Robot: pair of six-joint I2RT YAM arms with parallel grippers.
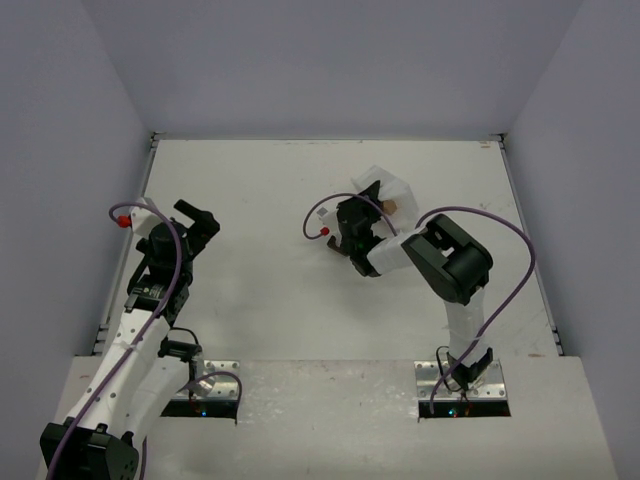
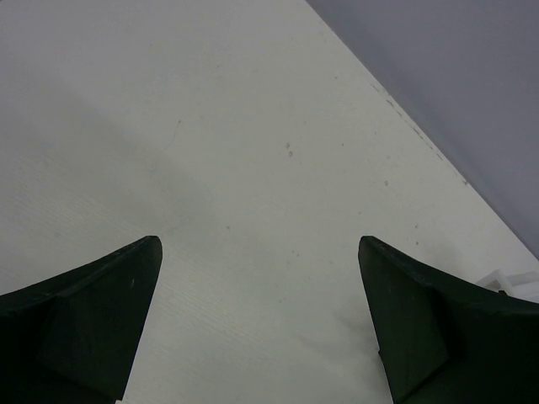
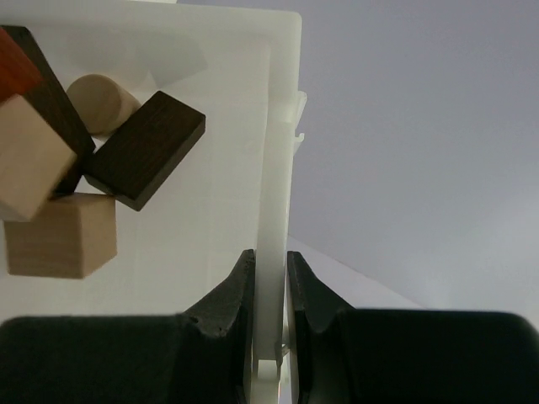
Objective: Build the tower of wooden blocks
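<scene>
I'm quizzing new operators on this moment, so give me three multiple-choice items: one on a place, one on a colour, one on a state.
1. Where do the wooden blocks lie? A on a shelf; B inside the white tray; C in a cup.
2. What colour is the round piece? A blue; B green; C light tan.
3. How is the right end effector? A wide open; B shut on a block; C shut on the tray's wall.
Answers: 1 B, the right wrist view shows them lying against the tray's floor. 2 C, its end and side are pale wood. 3 C, both fingers press the thin white wall between them.
</scene>
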